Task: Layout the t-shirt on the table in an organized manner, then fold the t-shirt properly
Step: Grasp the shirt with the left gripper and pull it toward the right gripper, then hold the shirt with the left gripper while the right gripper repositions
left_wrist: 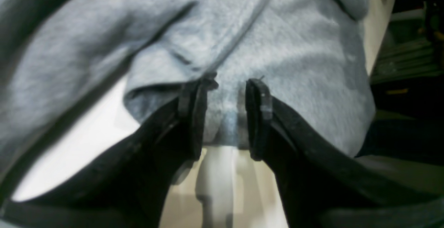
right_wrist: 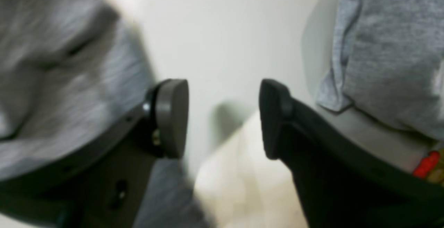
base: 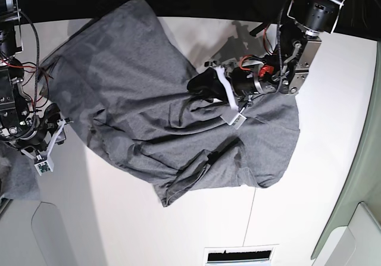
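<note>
The laying-out step looks to be in hand: the left end effector (left_wrist: 225,117) is clenched on a bunched fold of the t-shirt (left_wrist: 277,47), which lies rumpled across the white desk (base: 333,177). Next it likely must drag that fold outward to flatten it. The right end effector (right_wrist: 223,117) stands released over bare desk, cloth on both sides. Only the base view shows the whole crumpled garment (base: 149,99).

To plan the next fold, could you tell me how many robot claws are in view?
2. The left claw sits mid t-shirt with fabric between its jaws; the right claw hangs open over the table beside the shirt's edge.
</note>
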Available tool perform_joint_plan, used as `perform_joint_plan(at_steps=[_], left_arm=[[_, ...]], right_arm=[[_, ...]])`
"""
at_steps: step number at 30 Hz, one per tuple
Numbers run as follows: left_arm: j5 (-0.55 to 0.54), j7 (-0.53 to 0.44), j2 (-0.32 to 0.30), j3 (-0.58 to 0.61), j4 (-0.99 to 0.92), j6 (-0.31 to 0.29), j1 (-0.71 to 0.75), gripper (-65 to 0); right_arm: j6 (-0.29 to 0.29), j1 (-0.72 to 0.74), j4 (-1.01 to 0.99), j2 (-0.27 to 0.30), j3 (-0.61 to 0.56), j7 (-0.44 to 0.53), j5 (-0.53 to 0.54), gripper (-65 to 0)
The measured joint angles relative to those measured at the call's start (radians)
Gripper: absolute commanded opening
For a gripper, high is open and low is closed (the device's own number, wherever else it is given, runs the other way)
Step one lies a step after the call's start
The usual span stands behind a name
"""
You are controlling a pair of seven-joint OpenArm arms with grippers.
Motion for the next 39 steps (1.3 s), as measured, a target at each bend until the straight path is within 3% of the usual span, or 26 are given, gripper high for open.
perform_joint_plan(at_steps=[5, 11, 15, 21, 30, 39], left_arm=[[-0.008, -0.031, -0.104, -0.002, 0.002, -0.006, -0.001, -42.4], [0.002, -0.053, -0.177, -0.006, 0.004, -0.005, 0.000, -42.5], [0.016, -0.050, -0.180, -0.006, 0.003, -0.005, -0.008, -42.5], [0.021, -0.028, -0.180, -0.005, 0.001, 0.002, -0.025, -42.4], [0.024, -0.029, -0.179, -0.006, 0.001, 0.003, -0.025, -42.5], [0.024, -0.030, -0.180, -0.006, 0.001, 0.003, -0.026, -42.4]], right_arm=[[-0.020, -0.001, 0.006, 0.000, 0.001, -0.081, 0.115, -33.8], [0.079, -0.088, 0.188, 0.000, 0.002, -0.181, 0.263, -33.9], [0.119, -0.216, 0.388, -0.002, 0.000, -0.252, 0.314, -33.8], [0.116, -0.383, 0.510, 0.020, 0.014, -0.281, 0.309, -33.8], [0.148, -0.588, 0.565, 0.023, 0.119, -0.282, 0.369, -33.8], [0.169, -0.668, 0.565, 0.023, 0.249, -0.273, 0.426, -33.8]])
